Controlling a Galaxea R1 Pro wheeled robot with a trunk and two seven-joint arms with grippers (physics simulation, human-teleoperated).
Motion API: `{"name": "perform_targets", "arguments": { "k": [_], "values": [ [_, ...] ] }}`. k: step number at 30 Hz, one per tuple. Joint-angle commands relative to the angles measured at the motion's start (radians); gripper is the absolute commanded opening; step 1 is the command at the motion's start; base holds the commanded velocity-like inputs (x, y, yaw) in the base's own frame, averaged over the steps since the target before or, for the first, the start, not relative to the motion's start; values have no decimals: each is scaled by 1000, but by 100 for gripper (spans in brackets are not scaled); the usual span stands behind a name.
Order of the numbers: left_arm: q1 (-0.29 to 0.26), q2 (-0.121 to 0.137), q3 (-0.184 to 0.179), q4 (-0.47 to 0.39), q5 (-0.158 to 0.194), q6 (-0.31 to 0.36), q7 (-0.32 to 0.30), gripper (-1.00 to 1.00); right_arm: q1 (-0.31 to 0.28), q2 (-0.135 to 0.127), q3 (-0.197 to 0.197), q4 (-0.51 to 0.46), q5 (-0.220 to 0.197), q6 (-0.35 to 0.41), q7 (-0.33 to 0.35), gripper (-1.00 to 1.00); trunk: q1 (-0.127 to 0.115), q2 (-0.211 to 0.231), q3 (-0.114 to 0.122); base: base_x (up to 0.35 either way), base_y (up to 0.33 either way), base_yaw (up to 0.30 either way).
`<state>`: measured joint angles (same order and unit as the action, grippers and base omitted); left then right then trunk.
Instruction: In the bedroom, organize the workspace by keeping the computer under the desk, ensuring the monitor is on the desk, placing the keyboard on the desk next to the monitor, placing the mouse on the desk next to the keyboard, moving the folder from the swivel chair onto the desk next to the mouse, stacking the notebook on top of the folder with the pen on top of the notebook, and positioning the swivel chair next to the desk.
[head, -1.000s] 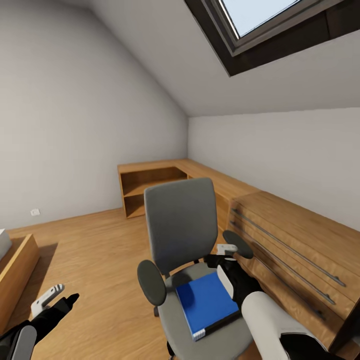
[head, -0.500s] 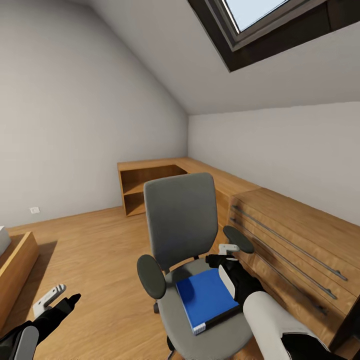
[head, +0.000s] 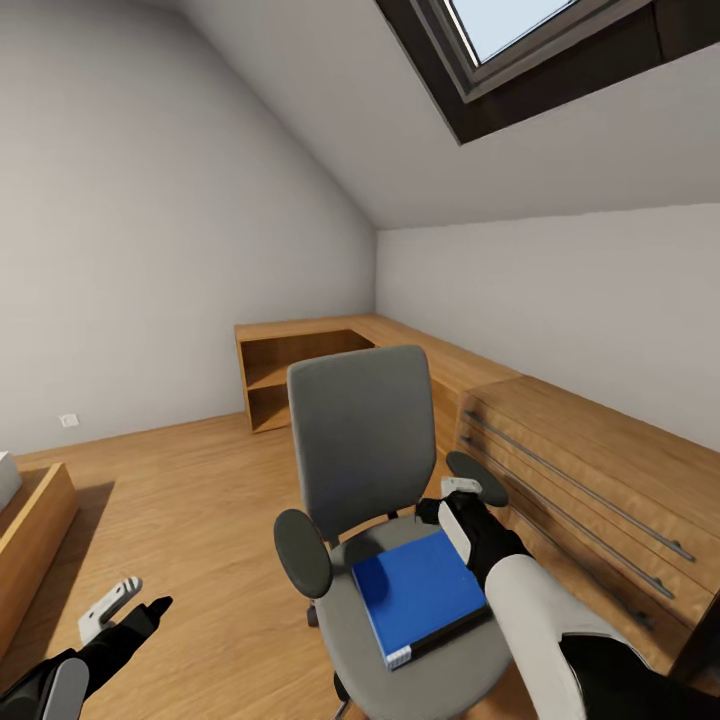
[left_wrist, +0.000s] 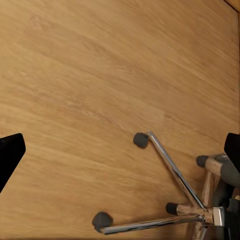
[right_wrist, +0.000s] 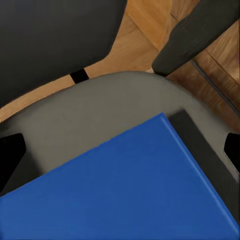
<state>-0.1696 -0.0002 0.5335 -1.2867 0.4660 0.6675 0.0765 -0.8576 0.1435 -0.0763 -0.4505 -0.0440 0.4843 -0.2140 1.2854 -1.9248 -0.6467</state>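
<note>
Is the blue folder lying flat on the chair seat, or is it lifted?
Flat on the seat: the folder rests on the swivel chair, right gripper above it, open.

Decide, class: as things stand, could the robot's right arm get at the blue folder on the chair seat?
Probably yes. The right tool hangs open just above the folder, which lies flat and bare on the chair seat; only the armrest beside it crowds the approach.

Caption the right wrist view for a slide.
Right hand poised open above the blue folder lying on the swivel chair seat.
</note>
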Motion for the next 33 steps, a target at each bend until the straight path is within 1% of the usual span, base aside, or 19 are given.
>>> {"name": "perform_targets", "arguments": {
  "k": [1,12,17,22,24,27,33],
  "values": [
    [-1,0,0,-1,10,5,8,100,-7,2,-6,1,-10,14,-9,100,0,-1,-1,0,0,0],
    [-1,0,0,0,3,-2,8,100,-13,3,-6,43,-16,26,-14,100,0,-1,-1,1,0,0],
    [-1,0,0,0,2,-3,8,100,-14,1,-5,45,-16,26,-15,100,0,-1,-1,152,0,0],
    [-1,-1,-1,-5,4,3,10,100,-14,0,-2,65,-13,16,-15,100,0,-1,-1,30,0,0],
    [-1,-10,-5,-8,3,0,12,100,-14,-4,-1,69,-12,14,-15,100,8,-15,-7,1,0,0],
    [-1,-18,-6,-11,2,-2,12,100,-14,-8,0,70,-10,12,-14,100,19,-36,-17,0,0,0],
    [-1,-17,-4,-12,2,-2,12,100,-14,-8,0,69,-10,9,-14,100,42,-78,-36,0,0,0]
  ]
}}
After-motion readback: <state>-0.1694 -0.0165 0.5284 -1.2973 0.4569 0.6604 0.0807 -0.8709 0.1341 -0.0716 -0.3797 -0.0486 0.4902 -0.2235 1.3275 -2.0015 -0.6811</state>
